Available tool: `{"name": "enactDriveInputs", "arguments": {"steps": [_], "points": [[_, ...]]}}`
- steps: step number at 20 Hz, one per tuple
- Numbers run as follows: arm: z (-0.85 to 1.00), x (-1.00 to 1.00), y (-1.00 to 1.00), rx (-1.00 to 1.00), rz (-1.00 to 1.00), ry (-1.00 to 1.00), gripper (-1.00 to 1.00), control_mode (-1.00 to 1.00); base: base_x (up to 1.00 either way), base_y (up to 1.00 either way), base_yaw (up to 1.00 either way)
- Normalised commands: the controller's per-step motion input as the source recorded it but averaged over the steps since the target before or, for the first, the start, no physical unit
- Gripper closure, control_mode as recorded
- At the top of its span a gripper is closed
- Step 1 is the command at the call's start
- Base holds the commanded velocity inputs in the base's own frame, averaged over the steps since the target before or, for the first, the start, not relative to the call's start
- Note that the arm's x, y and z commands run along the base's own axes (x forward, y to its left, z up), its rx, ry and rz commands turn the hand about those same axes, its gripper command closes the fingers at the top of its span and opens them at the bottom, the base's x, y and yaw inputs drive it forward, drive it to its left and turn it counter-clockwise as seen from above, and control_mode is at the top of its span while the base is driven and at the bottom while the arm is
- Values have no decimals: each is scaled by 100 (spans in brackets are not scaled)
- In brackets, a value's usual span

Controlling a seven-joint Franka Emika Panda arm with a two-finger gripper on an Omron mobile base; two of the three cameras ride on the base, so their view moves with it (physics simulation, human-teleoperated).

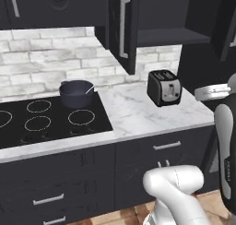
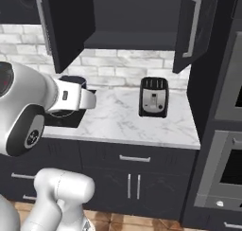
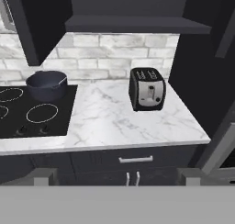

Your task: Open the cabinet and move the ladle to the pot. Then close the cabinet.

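Observation:
The cabinet (image 1: 170,36) stands open, with both doors (image 2: 66,26) swung out and a bare dark shelf (image 3: 133,24) inside. The pot (image 1: 76,93) sits on the back right burner of the cooktop. The ladle (image 1: 90,88) rests inside it, its thin silvery handle leaning over the right rim; in the hand view the ladle (image 3: 60,82) sticks out of the pot (image 3: 46,85) the same way. My gripper (image 3: 117,176) hangs well back from the counter, facing it, open, its fingertips (image 3: 43,175) wide apart with nothing between them.
A black toaster (image 1: 164,87) stands on the white marble counter (image 1: 133,113) under the cabinet. The black cooktop (image 1: 46,120) lies to the left. Base drawers (image 2: 134,158) run below. A tall oven column (image 2: 227,130) stands at the right.

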Motion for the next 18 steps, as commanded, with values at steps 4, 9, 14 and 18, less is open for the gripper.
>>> {"name": "enactDriveInputs", "arguments": {"steps": [4,9,14,18], "points": [[0,0,0,0,0,0,-100,100,55,-30,0],[0,0,0,0,0,0,-100,100,55,-18,0],[0,0,0,0,0,0,-100,100,49,-9,0],[0,0,0,0,0,0,-100,100,45,-17,0]]}}
